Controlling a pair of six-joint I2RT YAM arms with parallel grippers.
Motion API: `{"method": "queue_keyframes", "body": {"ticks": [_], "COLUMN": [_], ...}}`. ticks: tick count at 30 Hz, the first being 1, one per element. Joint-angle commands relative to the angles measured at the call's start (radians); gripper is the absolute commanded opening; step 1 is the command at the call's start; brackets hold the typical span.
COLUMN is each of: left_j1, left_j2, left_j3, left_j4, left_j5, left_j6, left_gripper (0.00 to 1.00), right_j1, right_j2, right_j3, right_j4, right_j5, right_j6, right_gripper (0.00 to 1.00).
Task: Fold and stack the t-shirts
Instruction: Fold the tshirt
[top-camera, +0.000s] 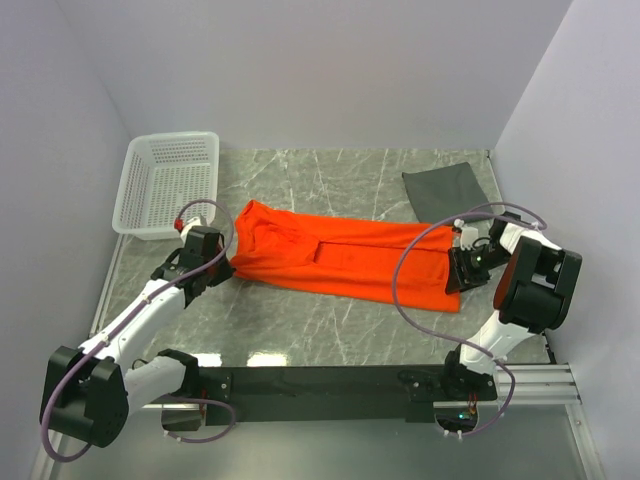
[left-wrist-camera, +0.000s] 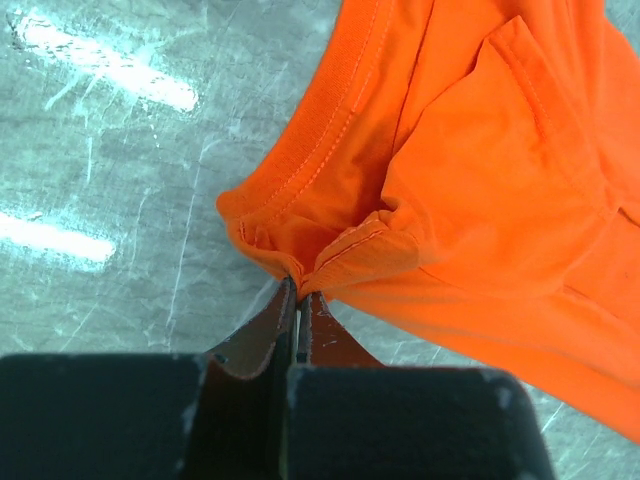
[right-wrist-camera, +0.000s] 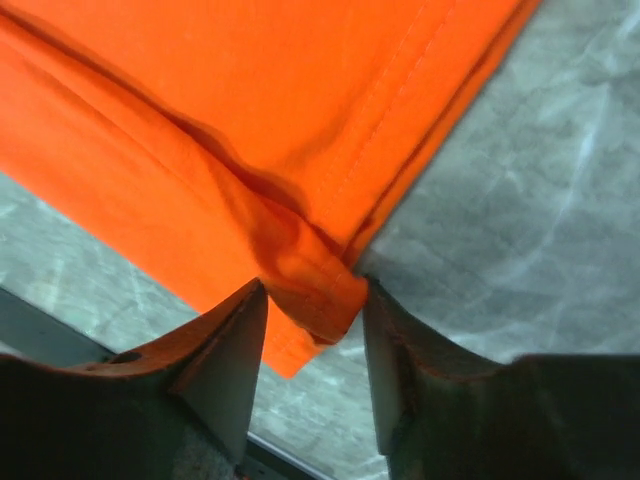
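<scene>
The bright orange t-shirt (top-camera: 340, 262) lies across the middle of the table as a long folded strip. My left gripper (top-camera: 225, 265) is at its left end, shut on a bunched hem of the orange cloth (left-wrist-camera: 480, 150) beside the collar; the pinch shows at the left gripper's tips (left-wrist-camera: 298, 290). My right gripper (top-camera: 460, 275) is at the strip's right near corner. In the right wrist view a thick fold of the orange cloth (right-wrist-camera: 250, 100) sits between the open right gripper (right-wrist-camera: 313, 300), jaws well apart. The dark grey t-shirt (top-camera: 447, 188) lies flat at the back right.
A white lattice basket (top-camera: 168, 137) stands at the back left corner. White walls close in the marble table (top-camera: 330, 320) on the left, back and right. The black rail with the arm bases (top-camera: 330, 380) runs along the near edge.
</scene>
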Motion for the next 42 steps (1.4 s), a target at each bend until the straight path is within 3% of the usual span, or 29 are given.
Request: {"method": "queue_keyframes", "body": {"ticks": [1, 4, 5, 8, 15, 26, 28, 29, 32, 38, 42], "left_j1": [0.015, 0.022, 0.025, 0.036, 0.045, 0.045, 0.045, 0.045, 0.045, 0.045, 0.044], "left_j2": [-0.003, -0.006, -0.009, -0.011, -0.008, -0.063, -0.072, -0.089, -0.154, -0.381, -0.452], "left_j3": [-0.004, -0.008, -0.01, -0.019, -0.05, -0.177, -0.189, -0.191, -0.193, -0.145, -0.137], "left_j4": [0.027, 0.025, 0.025, 0.027, -0.002, 0.032, 0.033, 0.033, 0.007, -0.076, -0.038], "left_j5": [0.015, 0.015, 0.015, 0.015, -0.025, 0.079, 0.089, 0.095, 0.105, 0.079, 0.115], "left_j6": [-0.01, -0.01, -0.012, -0.015, -0.059, -0.148, -0.154, -0.16, -0.18, -0.193, -0.148], "left_gripper": [0.01, 0.01, 0.01, 0.01, 0.01, 0.03, 0.18, 0.34, 0.51, 0.56, 0.6], "right_j1": [0.007, 0.005, 0.007, -0.001, -0.085, -0.12, -0.12, -0.12, -0.12, -0.119, -0.114], "right_j2": [0.051, 0.068, 0.067, 0.042, -0.01, -0.01, -0.013, -0.022, -0.053, -0.139, -0.16], "right_j3": [0.02, 0.025, 0.023, 0.02, 0.031, 0.033, 0.034, 0.034, 0.056, 0.138, 0.177], "right_j4": [-0.006, -0.023, -0.026, -0.032, -0.063, -0.127, -0.133, -0.139, -0.168, -0.159, -0.129], "right_j5": [-0.06, -0.089, -0.09, -0.081, 0.0, -0.005, -0.014, -0.015, -0.024, -0.017, -0.037], "right_j6": [-0.003, -0.018, -0.023, -0.042, -0.121, -0.21, -0.22, -0.23, -0.246, -0.214, -0.205], "right_gripper": [0.45, 0.28, 0.16, 0.01, 0.0, 0.0, 0.05, 0.21, 0.4, 0.46, 0.47]}}
